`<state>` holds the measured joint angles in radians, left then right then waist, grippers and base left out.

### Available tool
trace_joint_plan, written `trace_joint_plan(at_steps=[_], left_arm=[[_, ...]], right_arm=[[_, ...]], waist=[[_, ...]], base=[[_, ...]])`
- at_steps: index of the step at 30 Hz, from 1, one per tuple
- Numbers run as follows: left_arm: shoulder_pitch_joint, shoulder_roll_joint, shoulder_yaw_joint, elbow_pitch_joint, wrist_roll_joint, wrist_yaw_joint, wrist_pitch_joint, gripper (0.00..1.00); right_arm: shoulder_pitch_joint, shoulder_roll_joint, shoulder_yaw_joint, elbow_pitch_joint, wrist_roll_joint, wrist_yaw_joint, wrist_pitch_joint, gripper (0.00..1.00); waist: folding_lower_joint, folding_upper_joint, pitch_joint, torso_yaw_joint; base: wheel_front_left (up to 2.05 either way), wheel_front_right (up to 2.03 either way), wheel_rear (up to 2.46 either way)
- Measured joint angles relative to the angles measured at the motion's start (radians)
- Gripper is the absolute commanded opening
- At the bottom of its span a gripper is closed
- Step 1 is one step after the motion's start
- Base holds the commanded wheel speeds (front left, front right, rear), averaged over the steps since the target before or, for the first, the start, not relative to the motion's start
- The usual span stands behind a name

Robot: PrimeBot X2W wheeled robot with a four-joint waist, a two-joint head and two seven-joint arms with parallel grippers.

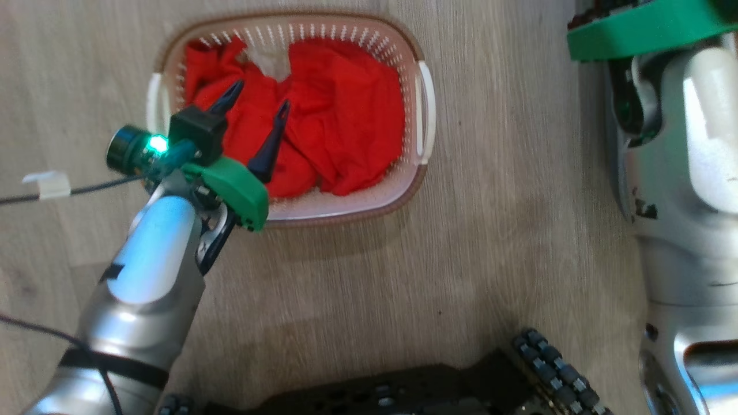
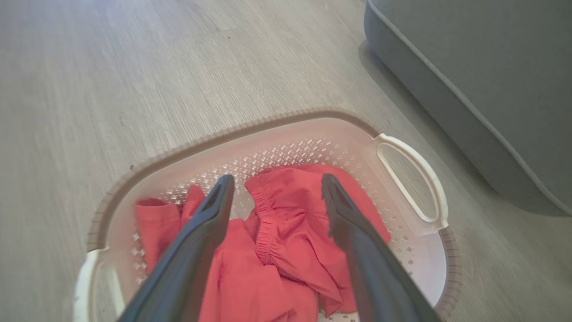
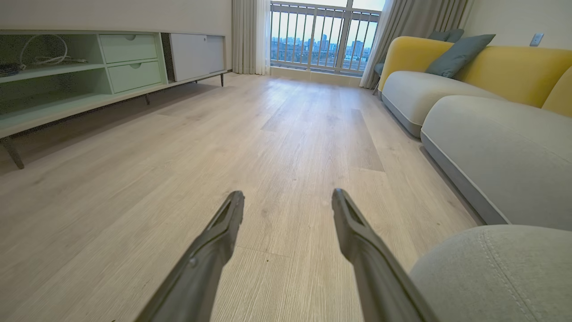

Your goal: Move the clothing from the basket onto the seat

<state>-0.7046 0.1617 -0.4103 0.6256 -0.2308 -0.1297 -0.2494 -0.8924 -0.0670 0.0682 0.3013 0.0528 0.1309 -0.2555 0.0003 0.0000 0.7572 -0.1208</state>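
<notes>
Clothing (image 1: pixel 340 115) inside basket (image 1: pixel 424 109)

Bright red clothing (image 1: pixel 340 115), cream perforated brown-rimmed basket (image 1: pixel 346 207), grey seat (image 3: pixel 496 277).

One basket (image 1: pixel 412 190), 12 o'clock in head view. Two white handles (image 1: pixel 425 112) on its rim, at 3 and 9 o'clock. One heap of red clothing (image 1: pixel 346 115) inside, garment count unclear. Two hands: left hand (image 1: pixel 260 95) at 10 o'clock in head view, right hand (image 3: pixel 287 195) at 6 o'clock in right wrist view, two dark fingers (image 3: pixel 214 241) each. Three grey seat cushions (image 3: pixel 491 152), 2 to 5 o'clock. Two blue-grey pillows (image 3: pixel 458 53), 1 o'clock. Two drawers (image 3: pixel 129 47), 10 o'clock.
</notes>
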Motion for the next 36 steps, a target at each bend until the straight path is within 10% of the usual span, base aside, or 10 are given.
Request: trace_joint_plan(at_steps=[36], left_arm=[[-0.386, 0.081, -0.533, 0.396, -0.051, 0.0, -0.003, 1.0]], right_arm=[[-0.03, 0.002, 0.047, -0.123, 0.071, 0.0, 0.0, 1.0]], waist=[[-0.0003, 0.0001, 0.274, -0.166]], base=[[0.0, 0.0, 0.0]])
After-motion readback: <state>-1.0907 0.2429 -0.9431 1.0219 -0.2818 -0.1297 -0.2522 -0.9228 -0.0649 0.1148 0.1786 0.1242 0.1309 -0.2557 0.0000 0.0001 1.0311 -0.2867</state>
